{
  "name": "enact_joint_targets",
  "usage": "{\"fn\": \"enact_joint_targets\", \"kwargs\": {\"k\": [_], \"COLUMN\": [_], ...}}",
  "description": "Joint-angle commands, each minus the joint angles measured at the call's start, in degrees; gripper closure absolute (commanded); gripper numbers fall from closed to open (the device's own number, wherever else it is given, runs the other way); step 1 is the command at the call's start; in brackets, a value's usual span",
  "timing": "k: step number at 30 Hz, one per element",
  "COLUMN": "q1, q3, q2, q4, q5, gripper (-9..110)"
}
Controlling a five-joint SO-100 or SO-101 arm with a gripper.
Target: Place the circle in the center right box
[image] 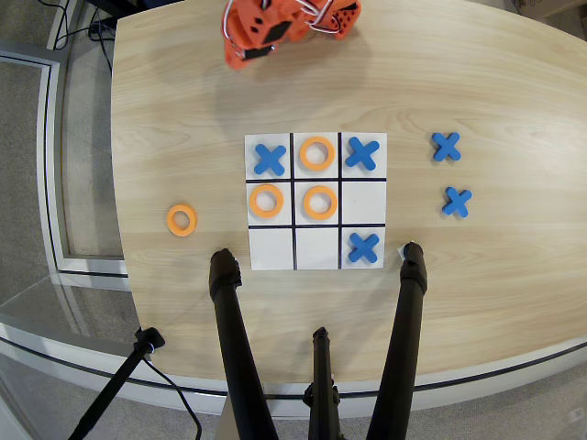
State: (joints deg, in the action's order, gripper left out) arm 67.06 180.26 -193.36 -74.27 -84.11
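Note:
A loose orange circle ring [182, 219] lies on the wooden table, left of the white tic-tac-toe board [316, 258]. On the board, orange rings sit in the top middle [316, 153], middle left [266, 200] and centre [319, 202] boxes. Blue crosses sit in the top left [270, 159], top right [361, 154] and bottom right [364, 247] boxes. The middle right box [363, 202] is bare. My orange arm is folded at the table's far edge; its gripper [246, 50] is far from the ring, holds nothing that I can see, and its jaws are not clear.
Two spare blue crosses [446, 146] [456, 201] lie on the table right of the board. Black tripod legs [229, 339] [405, 330] stand on the near edge, just below the board. The table edge curves at the left.

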Motion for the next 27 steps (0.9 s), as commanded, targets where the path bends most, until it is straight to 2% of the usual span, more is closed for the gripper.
{"fn": "enact_joint_targets", "kwargs": {"k": [1, 9, 27], "q1": [12.48, 26.81, 26.98], "q3": [3.25, 3.25, 3.25], "q2": [-1.14, -1.14, -1.05], "q4": [0.18, -0.09, -0.18], "q5": [-0.35, 0.0, 0.09], "gripper": [101, 101, 101]}}
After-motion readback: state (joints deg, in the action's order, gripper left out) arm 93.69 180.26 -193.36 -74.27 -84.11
